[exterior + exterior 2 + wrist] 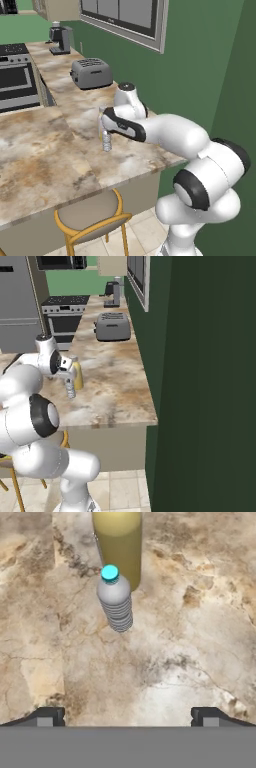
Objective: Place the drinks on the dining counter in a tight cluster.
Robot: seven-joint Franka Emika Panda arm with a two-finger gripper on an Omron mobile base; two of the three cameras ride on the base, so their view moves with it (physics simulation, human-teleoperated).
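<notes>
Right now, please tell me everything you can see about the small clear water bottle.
The water bottle is tiny, of clear ribbed plastic with a bright blue cap. It stands upright on the marbled dining counter, directly beside the taller yellow bottle; contact between them cannot be told. The open gripper is apart from it, holding nothing.

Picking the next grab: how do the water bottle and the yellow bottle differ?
The water bottle is clear and ribbed with a cyan cap; the yellow bottle is opaque and smooth. The water bottle is shorter and slimmer. It stands nearer the open claw. Both stand upright, close together, on the dining counter.
</notes>
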